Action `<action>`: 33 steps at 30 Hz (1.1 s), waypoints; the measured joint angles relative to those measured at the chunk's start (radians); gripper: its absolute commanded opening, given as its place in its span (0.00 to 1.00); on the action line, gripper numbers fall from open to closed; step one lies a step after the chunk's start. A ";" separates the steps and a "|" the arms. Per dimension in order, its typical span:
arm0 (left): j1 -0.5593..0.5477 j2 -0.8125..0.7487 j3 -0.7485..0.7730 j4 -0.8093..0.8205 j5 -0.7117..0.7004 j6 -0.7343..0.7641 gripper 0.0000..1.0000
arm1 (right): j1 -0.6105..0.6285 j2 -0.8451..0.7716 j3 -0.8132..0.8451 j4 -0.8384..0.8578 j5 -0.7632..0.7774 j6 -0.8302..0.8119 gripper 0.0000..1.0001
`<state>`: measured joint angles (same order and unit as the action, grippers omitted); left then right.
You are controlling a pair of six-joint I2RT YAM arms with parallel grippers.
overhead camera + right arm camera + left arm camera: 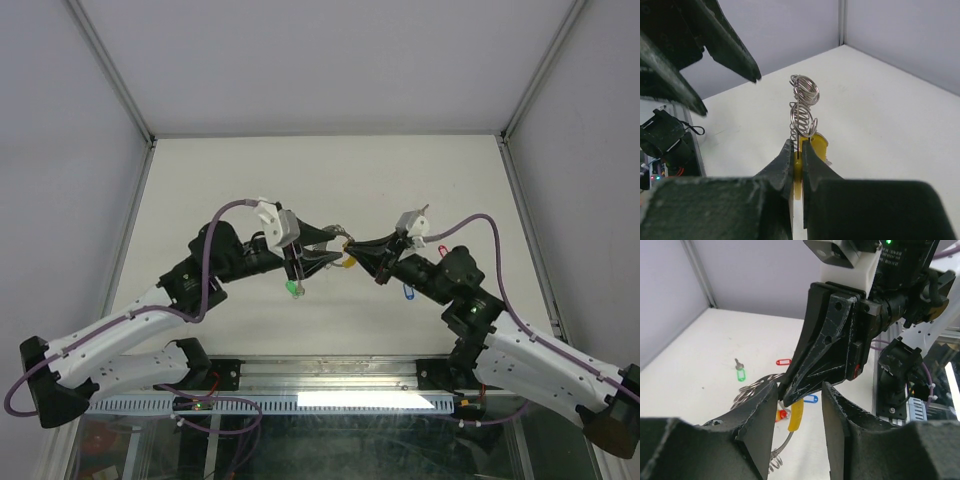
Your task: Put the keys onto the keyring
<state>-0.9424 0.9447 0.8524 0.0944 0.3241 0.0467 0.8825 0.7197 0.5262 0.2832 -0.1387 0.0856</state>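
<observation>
Right wrist, centre frame: right gripper (pixel 797 155) pinched keyring (pixel 802 107) by its yellow segment (pixel 818 145), the best hold; left gripper (pixel 800 395) gaped. Keyring was probably light, springy.

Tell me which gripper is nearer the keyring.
Right. The right gripper is clamped on the keyring; the left gripper has open jaws on either side of it, not gripping.

Pretty cramped mid-air: the right hand (pixel 354 246) pokes between the left hand (pixel 336 241)'s spread jaws, with the keyring (pixel 804 107) right there too. Down below, the green key (pixel 293 289), blue key (pixel 408 292) and red key (pixel 443 248) clutter things. The far half of the surface (pixel 330 170) gives easy passage.
</observation>
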 measured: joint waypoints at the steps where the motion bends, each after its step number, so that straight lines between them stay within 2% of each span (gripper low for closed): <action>1: 0.000 -0.014 0.007 -0.011 -0.002 0.009 0.39 | 0.000 -0.010 -0.005 0.014 -0.004 -0.018 0.00; 9: 0.000 -0.117 0.097 -0.074 -0.062 0.079 0.38 | 0.000 -0.082 -0.009 0.048 -0.039 -0.201 0.00; 14: 0.000 -0.111 0.101 -0.090 -0.116 0.079 0.39 | 0.000 -0.063 0.026 0.009 -0.021 -0.220 0.00; 24: 0.000 -0.061 0.041 -0.092 -0.227 0.053 0.48 | 0.000 -0.011 0.163 -0.093 0.140 -0.011 0.00; 33: -0.021 0.037 0.028 -0.011 -0.212 0.074 0.56 | 0.000 0.042 0.274 -0.177 0.290 0.146 0.00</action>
<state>-0.9634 0.9817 0.8806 0.0834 0.1116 0.1211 0.8825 0.7612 0.8001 0.1059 0.1509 0.2317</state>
